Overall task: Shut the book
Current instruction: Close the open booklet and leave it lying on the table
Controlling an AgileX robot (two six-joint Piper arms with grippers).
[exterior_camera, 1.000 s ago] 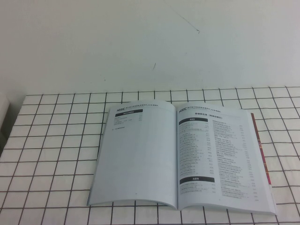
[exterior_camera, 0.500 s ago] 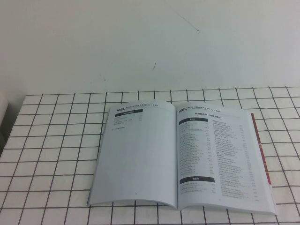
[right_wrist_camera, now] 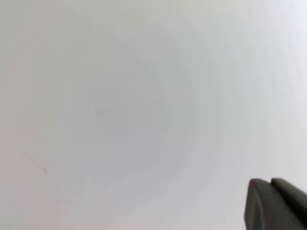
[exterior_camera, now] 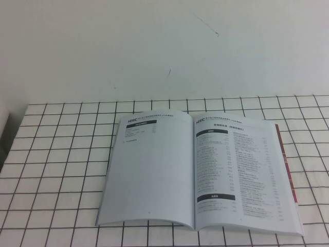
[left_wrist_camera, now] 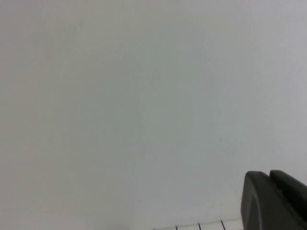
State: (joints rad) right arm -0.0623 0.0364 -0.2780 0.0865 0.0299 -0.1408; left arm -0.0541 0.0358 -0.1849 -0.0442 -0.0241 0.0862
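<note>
Wall [exterior_camera: 154, 46], plain white, fills the far half of my high view and nearly all of both wrist views. Below it the counter [exterior_camera: 61, 154], white with a black grid, runs out of frame on its near and right sides. One book [exterior_camera: 200, 175] lies open on it, right of centre, with two pages up. The print is too small for me to read, and a red strip of cover shows along its right edge. Two hands, each only a dark corner piece: the left hand [left_wrist_camera: 276, 201] faces the wall just above the counter's far edge, and the right hand [right_wrist_camera: 276, 203] faces bare wall. Whether either is spread or pressed together I cannot tell.
</note>
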